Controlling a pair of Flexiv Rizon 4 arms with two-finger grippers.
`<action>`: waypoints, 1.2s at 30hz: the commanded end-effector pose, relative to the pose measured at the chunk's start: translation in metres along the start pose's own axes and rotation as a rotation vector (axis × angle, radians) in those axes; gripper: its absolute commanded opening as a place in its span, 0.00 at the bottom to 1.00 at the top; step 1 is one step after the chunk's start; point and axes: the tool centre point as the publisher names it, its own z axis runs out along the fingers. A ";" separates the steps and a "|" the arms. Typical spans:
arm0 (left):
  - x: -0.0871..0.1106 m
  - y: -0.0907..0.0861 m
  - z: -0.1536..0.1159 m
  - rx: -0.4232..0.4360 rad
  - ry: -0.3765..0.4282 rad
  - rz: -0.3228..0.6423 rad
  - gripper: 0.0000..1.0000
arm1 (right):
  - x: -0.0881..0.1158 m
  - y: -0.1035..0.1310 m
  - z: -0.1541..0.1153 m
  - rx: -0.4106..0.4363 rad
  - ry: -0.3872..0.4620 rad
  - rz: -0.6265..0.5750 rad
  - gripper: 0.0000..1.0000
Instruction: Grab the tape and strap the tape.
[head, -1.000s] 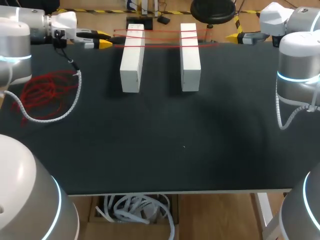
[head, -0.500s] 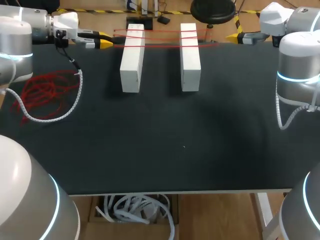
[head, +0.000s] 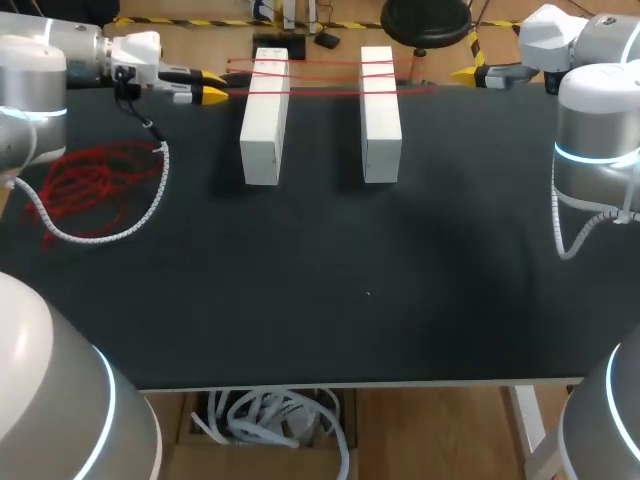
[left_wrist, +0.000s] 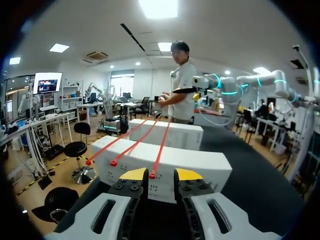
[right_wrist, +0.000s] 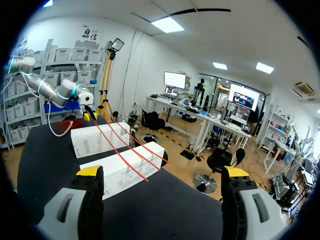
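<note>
Left gripper (left_wrist: 161, 174) hangs low at the far left end of the worktop (head: 350, 280), just beside the left white block (head: 264, 120), its yellow tips only a narrow gap apart. The end of one red tape strand (left_wrist: 159, 152) lies in that gap, and I cannot tell whether both tips touch it. Three such strands run taut across the far ends of the left white block and the right white block (head: 380, 115), which stand side by side and apart. Beyond the right white block, the right gripper (right_wrist: 162, 172) sits at the worktop's far right edge with its fingers spread wide and nothing between them. A loose red tape tangle (head: 90, 185) lies on the worktop's left side, under the left arm's cable.
</note>
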 end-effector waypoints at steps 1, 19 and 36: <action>-0.006 0.007 0.003 0.013 0.023 -0.010 0.25 | 0.000 0.001 0.000 0.003 0.001 0.000 1.00; -0.008 0.007 0.014 0.045 0.048 -0.028 0.27 | 0.000 0.001 0.000 0.003 0.001 0.000 1.00; -0.011 0.003 0.019 0.055 0.050 -0.017 0.24 | 0.000 0.001 0.000 0.003 0.001 0.000 1.00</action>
